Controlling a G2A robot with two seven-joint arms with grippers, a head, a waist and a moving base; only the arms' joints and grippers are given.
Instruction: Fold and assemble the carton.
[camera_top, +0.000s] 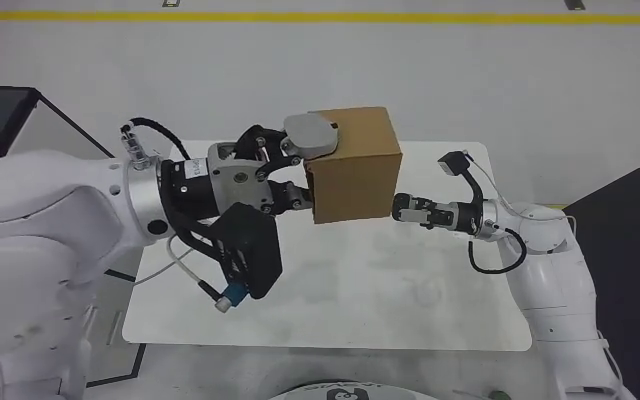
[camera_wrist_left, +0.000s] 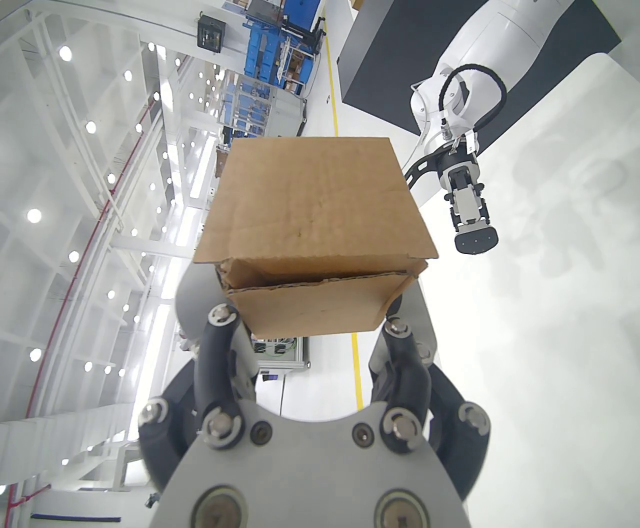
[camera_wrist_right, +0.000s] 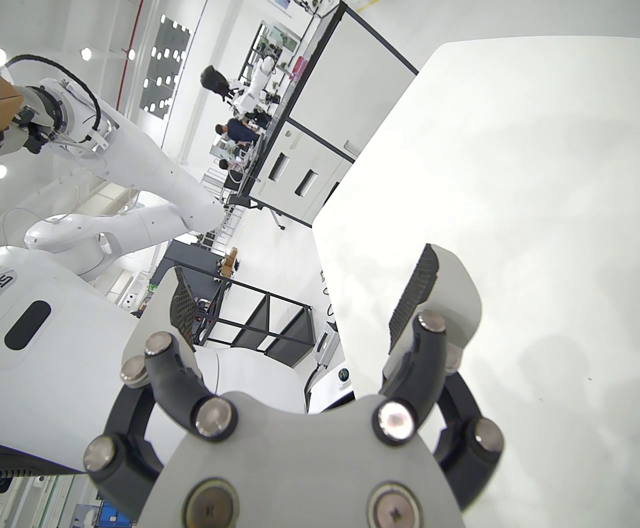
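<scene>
Clamping the carton (camera_top: 355, 165) above the table (camera_top: 400, 310), left gripper (camera_top: 304, 168) hides its left end; inside unseen. Right gripper (camera_top: 398, 208) spread open, empty, just right of it.

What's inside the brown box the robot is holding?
Can't tell. The carton, clamped in the left gripper, has its cardboard walls and folded flaps covering the inside. The narrow gap between the flaps shows only more cardboard.

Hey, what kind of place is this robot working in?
Probably a big factory hall or robotics workshop: a high white roof with rows of round lights, blue racks in the back, and a yellow line painted on the floor beyond the white table.
</scene>
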